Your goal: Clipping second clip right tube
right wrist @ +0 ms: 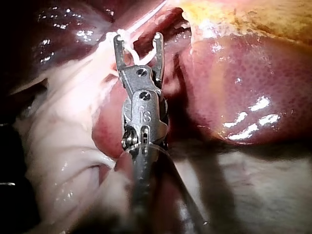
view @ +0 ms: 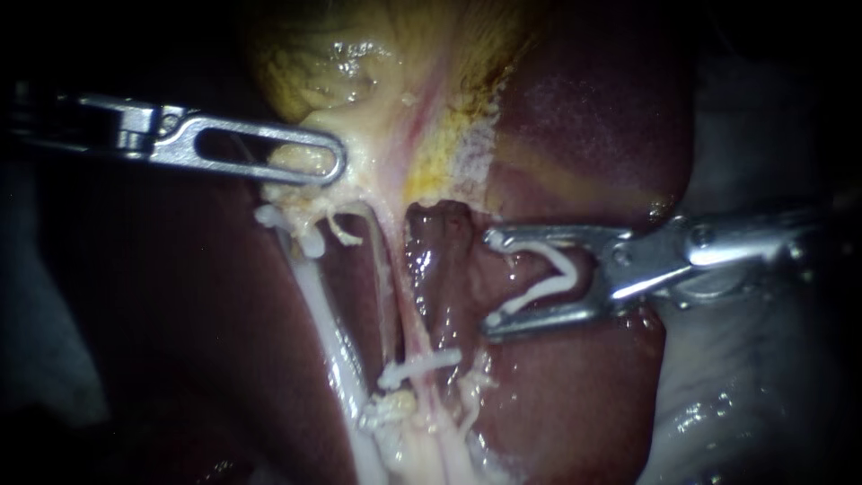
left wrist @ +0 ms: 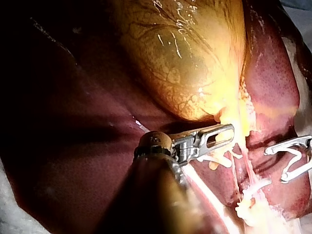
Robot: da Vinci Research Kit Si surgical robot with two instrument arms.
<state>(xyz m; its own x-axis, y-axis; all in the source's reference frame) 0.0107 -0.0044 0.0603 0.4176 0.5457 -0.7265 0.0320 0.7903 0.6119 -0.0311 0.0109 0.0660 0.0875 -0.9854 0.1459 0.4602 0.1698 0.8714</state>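
liver (view: pixel 575 126) backdrop | gallbladder (view: pixel 359 63) neck clamped in your left tool (view: pixel 338 162) | your right tool (view: pixel 492 280) spread wide, gripping loaded clip (view: pixel 548 283), beside right tube (view: pixel 406 305), not around it | risk: close now and you half-catch tube or crowd seated clip (view: pixel 417 366)

endoscope: close, faced onto tubes (view: pixel 328 332) | left wrist: aimed from arm at gallbladder (left wrist: pixel 185 63) | right wrist: aimed from arm at liver (right wrist: pixel 234 87) | shared: tubes, held clip (view: pixel 539 294)
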